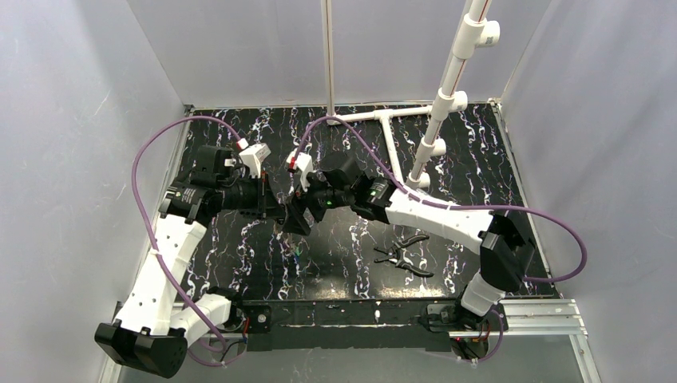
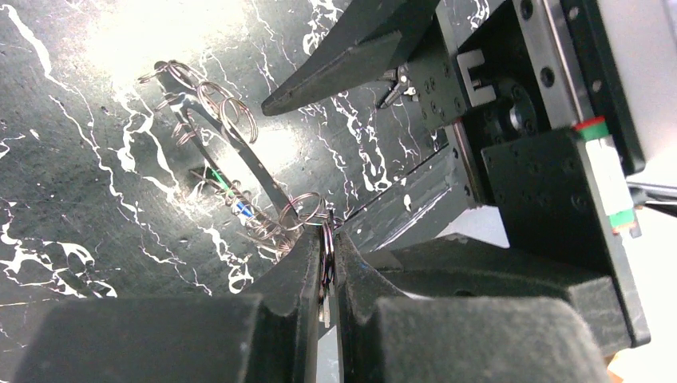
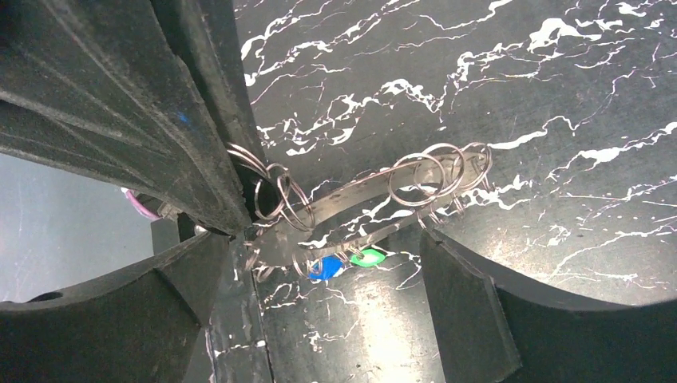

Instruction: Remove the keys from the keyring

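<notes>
My left gripper is shut on a thin silvery keyring and holds it above the marbled black table. More wire rings and a curved metal strip hang from it. In the right wrist view a blue key head and a green key head show just under the strip. My right gripper is open, with one finger on each side of the bundle, not touching it. In the top view both grippers meet mid-table, left gripper, right gripper.
Black-handled pliers lie on the table to the right of the grippers. A white pipe frame stands at the back right. Grey walls close in three sides. Purple cables loop over both arms.
</notes>
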{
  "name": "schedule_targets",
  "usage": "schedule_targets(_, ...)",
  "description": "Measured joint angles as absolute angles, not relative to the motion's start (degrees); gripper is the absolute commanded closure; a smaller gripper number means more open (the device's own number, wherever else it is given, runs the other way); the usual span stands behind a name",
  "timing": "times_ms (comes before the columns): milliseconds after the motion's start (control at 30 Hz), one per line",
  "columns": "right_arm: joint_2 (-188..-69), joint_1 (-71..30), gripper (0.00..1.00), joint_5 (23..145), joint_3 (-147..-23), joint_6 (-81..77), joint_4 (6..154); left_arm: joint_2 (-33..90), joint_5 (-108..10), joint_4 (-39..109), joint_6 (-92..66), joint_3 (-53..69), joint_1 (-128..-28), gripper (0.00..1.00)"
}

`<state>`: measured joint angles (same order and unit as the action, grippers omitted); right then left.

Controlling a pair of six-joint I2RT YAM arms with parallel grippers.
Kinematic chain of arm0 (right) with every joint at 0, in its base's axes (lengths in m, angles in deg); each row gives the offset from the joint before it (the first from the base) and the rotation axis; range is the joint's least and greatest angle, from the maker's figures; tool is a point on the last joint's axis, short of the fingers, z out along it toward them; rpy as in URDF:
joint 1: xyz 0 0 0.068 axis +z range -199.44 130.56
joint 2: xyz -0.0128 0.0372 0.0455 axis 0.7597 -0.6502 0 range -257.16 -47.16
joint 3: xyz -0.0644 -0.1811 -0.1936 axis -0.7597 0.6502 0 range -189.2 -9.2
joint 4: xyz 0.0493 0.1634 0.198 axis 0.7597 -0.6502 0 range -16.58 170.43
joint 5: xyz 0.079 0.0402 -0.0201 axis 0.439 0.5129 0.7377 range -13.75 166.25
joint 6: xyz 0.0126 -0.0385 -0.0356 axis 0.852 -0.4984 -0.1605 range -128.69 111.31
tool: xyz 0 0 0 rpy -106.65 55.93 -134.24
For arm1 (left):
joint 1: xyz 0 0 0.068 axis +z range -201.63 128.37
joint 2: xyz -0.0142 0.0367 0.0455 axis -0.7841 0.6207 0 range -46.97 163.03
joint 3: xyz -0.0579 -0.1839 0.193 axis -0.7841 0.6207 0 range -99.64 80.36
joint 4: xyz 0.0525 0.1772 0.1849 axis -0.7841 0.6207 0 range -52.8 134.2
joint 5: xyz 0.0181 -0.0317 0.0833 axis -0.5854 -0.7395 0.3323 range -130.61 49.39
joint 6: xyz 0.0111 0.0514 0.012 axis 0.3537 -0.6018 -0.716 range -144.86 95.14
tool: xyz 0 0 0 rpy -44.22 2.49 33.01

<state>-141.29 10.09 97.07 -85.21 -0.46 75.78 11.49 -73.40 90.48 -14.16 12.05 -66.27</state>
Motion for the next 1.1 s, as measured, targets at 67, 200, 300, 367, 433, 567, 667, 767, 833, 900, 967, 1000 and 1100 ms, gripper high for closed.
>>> schedule_targets(67, -141.3, 10.6, 0.07, 96.0, -85.3, -0.5, 75.7, 11.5, -73.5, 90.1, -13.3, 12.0, -65.9, 1.0)
schedule_targets(200, -141.3, 11.1, 0.19, 93.5, -85.4, -1.6, 74.6, 11.4, -73.8, 89.9, -12.5, 12.0, -65.6, 1.0)
schedule_targets(300, -141.3, 10.9, 0.28, 92.8, -85.4, -2.8, 73.7, 10.8, -74.3, 89.9, -12.2, 12.1, -65.6, 1.0)
schedule_targets(367, -141.3, 10.6, 0.33, 92.7, -85.4, -3.7, 73.6, 10.4, -74.8, 89.9, -12.2, 12.1, -65.6, 1.0)
schedule_targets(433, -141.3, 10.3, 0.39, 92.7, -85.4, -4.8, 73.3, 10.2, -75.7, 89.9, -12.2, 12.1, -65.6, 1.0)
schedule_targets(567, -141.2, 9.4, 0.48, 92.9, -85.4, -7.0, 73.0, 10.1, -76.7, 89.8, -12.2, 12.2, -65.6, 1.0)
schedule_targets(667, -140.9, 8.0, 0.53, 94.8, -85.3, -9.2, 72.9, 9.8, -77.2, 89.8, -12.2, 12.4, -65.6, 1.0)
schedule_targets(767, -140.5, 6.4, 0.57, 98.7, -85.1, -12.2, 72.9, 9.5, -78.8, 89.5, -12.1, 13.0, -65.6, 1.0)
schedule_targets(833, -140.5, 5.5, 0.57, 101.7, -85.0, -14.6, 72.8, 9.4, -79.8, 89.6, -11.9, 13.8, -65.6, 1.0)
schedule_targets(900, -140.5, 5.2, 0.55, 105.4, -84.7, -17.1, 72.3, 9.5, -81.1, 89.6, -11.5, 14.7, -65.6, 1.0)
schedule_targets(967, -140.5, 5.3, 0.48, 109.0, -84.5, -19.3, 71.0, 9.5, -82.6, 89.5, -11.1, 15.5, -65.6, 1.0)
schedule_targets(1000, -140.5, 5.3, 0.46, 110.7, -84.5, -20.3, 70.3, 9.5, -83.7, 89.3, -10.8, 16.3, -65.6, 1.0)
schedule_targets(1100, -140.5, 5.5, 0.44, 113.2, -84.4, -22.6, 68.7, 9.5, -85.8, 88.5, -10.3, 18.9, -65.6, 1.0)
